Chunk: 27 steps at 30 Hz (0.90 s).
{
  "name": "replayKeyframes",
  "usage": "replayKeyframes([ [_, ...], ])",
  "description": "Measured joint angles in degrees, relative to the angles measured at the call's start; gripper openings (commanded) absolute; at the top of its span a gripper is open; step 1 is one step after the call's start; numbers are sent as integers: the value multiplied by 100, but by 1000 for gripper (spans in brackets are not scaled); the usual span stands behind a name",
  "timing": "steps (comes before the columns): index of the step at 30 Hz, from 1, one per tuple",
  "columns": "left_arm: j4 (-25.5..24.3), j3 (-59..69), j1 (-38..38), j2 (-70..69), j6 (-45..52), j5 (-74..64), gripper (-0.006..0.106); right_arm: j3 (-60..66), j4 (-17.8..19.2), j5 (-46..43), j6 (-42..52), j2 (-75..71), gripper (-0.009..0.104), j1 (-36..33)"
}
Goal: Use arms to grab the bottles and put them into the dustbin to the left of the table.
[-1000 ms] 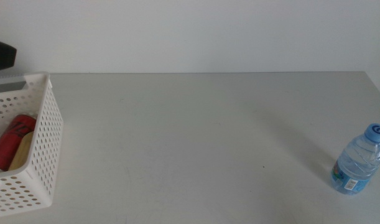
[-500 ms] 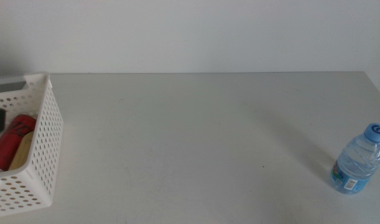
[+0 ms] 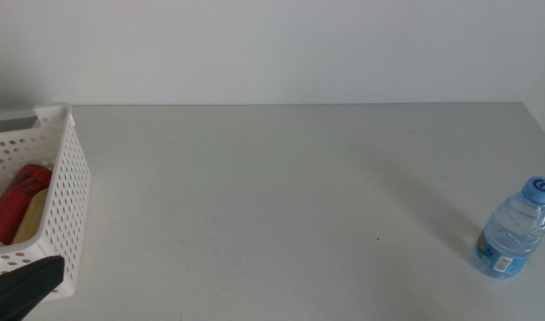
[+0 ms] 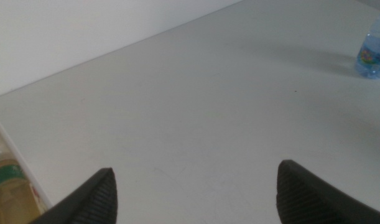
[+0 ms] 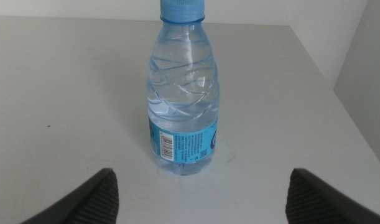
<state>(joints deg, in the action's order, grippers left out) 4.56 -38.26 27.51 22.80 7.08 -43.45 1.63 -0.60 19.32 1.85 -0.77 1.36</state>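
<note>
Grey table [image 3: 281, 196]: centre your right gripper's [image 5: 199, 202] wide-apart jaws on the upright water bottle [image 5: 181, 93]; left gripper [image 4: 196, 193], also spread, waits beside the basket [image 3: 71, 196].

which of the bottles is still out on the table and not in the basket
The clear water bottle with the blue cap, standing upright at the table's right end. The red can and the yellow bottle already lie in the white basket.

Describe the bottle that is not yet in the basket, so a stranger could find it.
On the grey table, look far from the white basket, at the opposite end. The small clear water bottle stands upright there, alone. Its blue cap and blue label distinguish it.
</note>
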Motion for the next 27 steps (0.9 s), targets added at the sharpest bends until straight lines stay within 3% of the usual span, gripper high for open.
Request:
replayKeyframes([
  [6, -78, 21, 496, -187, -86, 64, 84, 0, 0, 0, 0, 0, 94, 0],
  [18, -113, 21, 547, -210, -127, 64, 84, -82, -109, 149, 0, 43, 94, 0],
  [23, -113, 21, 547, -210, -127, 64, 84, -767, -68, 177, 0, 832, 94, 0],
  [27, -113, 21, 547, -210, -127, 64, 84, -1052, 125, -328, 0, 1745, 94, 0],
])
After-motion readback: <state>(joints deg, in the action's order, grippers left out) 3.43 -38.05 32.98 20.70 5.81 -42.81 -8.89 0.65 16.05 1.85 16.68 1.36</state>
